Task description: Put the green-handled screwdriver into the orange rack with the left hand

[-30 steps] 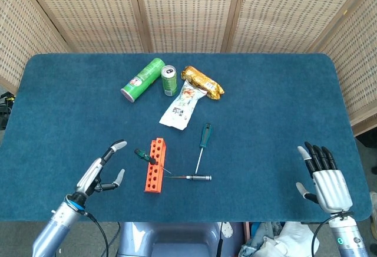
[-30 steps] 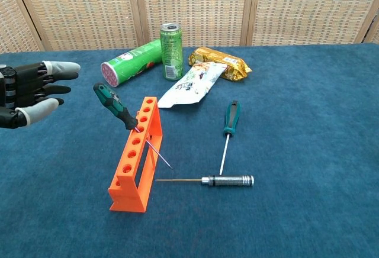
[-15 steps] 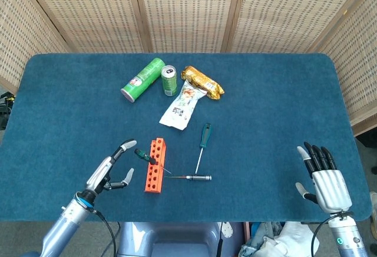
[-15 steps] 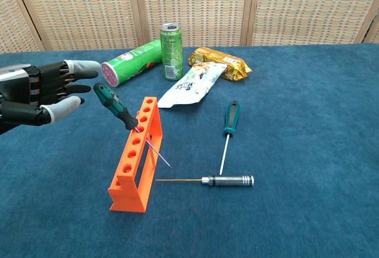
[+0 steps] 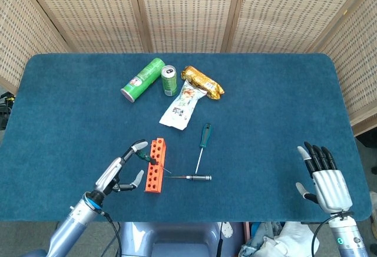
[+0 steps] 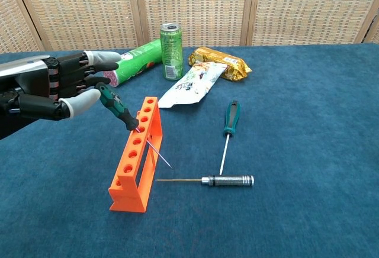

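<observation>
Change: our left hand point(image 6: 56, 89) has closed in on the screwdriver point(image 6: 118, 109) over the last second; rack and tools have not shifted.
Left hand: fingers spread around the top of the green handle; thumb just under it, other fingers above. From the chest view we cannot tell whether any pad touches the handle, so we log no grip.
Left hand, head view: point(image 5: 122, 167) just left of the rack point(image 5: 155, 165).
Screwdriver: already in the rack point(image 6: 137, 154), shaft through the middle hole of the upper row, tilted, handle leaning up and to the left, tip on the cloth at the rack's right side.
Right hand: point(image 5: 325, 183) fingers apart, holding nothing, at the table's point(image 5: 265, 104) near right edge, well apart from the tools.
Other tools: second green screwdriver point(image 6: 228, 129) and a metal-handled driver point(image 6: 220, 180) lie flat right of the rack.
Far side: chip tube point(image 6: 131, 62), can point(image 6: 172, 44), two snack bags point(image 6: 204, 76).
</observation>
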